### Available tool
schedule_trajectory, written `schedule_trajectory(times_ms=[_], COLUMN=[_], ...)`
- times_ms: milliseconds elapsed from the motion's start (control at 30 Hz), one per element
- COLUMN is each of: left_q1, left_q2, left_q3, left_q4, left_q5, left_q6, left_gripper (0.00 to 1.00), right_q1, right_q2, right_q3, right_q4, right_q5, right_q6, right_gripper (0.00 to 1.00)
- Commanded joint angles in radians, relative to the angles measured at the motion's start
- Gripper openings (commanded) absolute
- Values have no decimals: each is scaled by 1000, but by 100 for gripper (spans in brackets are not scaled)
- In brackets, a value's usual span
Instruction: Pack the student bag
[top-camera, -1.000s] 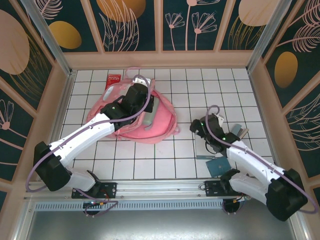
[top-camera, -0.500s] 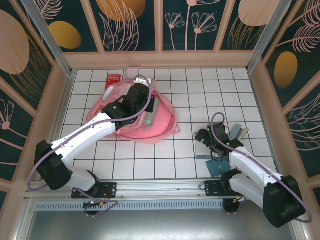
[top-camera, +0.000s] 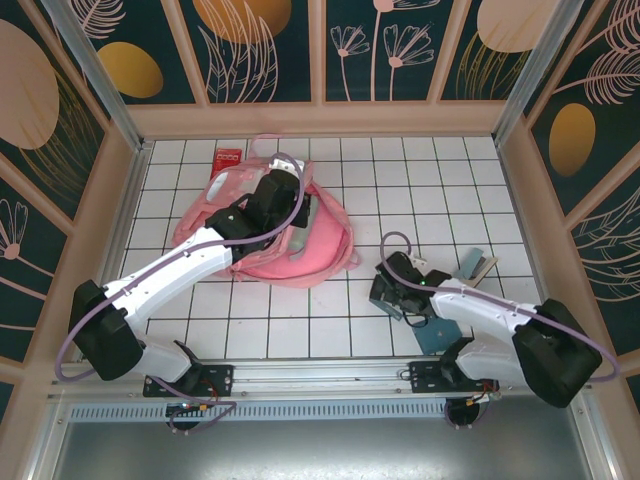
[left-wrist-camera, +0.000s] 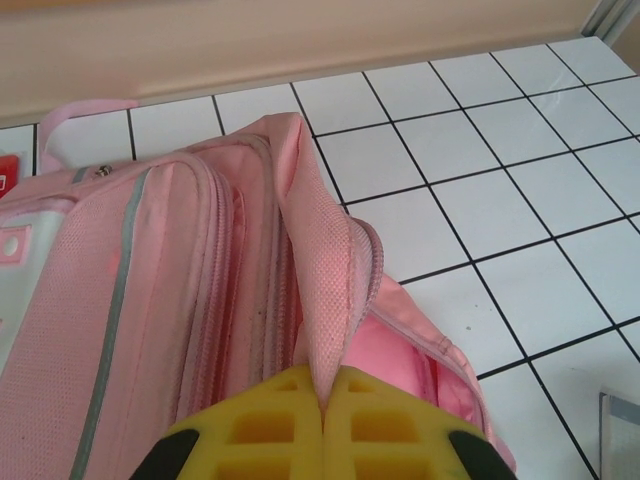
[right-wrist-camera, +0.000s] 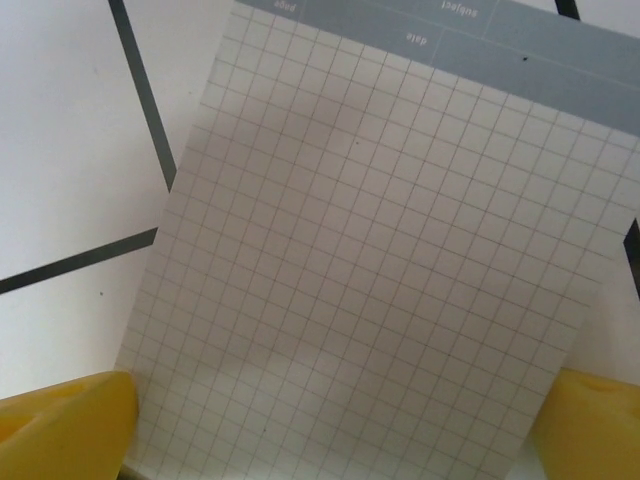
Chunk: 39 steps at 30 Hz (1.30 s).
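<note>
Large soft pink fabric backpack (top-camera: 322, 250): left of centre in top view, lying on white tiled table (top-camera: 420, 180). Left gripper (left-wrist-camera: 323, 400): clenched, yellow fingertips (left-wrist-camera: 270, 425) pinching raised fold of backpack's zip edge at bottom of wrist frame. Right gripper (right-wrist-camera: 330, 430): released, jaws spread wide, low over white grid-ruled notepad with grey header (right-wrist-camera: 380, 250); contact with pad cannot be told. Small red card (top-camera: 227, 158): upper left, just beyond backpack. Dark teal booklet (top-camera: 437, 333): lower right.
</note>
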Motion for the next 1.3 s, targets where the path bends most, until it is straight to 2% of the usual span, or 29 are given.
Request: schedule_trajectory(times_ms=[0, 467, 667, 1033, 1267], left_q1=[-1, -1, -1, 1, 2], left_q2=[-31, -67, -75, -90, -87], left_q3=[-5, -49, -64, -85, -86], left_q4=[94, 131, 148, 161, 162], left_q5=[-10, 3, 20, 20, 22], left_q6=[-23, -30, -35, -33, -33], left_gripper=[4, 4, 4, 4, 4], right_q1=[12, 22, -2, -5, 4], right_q2=[43, 25, 76, 223, 240], right_q3=[21, 127, 156, 177, 203], right_q4=[-56, -107, -134, -79, -73], right_q5=[31, 78, 85, 33, 45], right_q6=[63, 270, 368, 351, 340], right_gripper=[99, 99, 99, 99, 99])
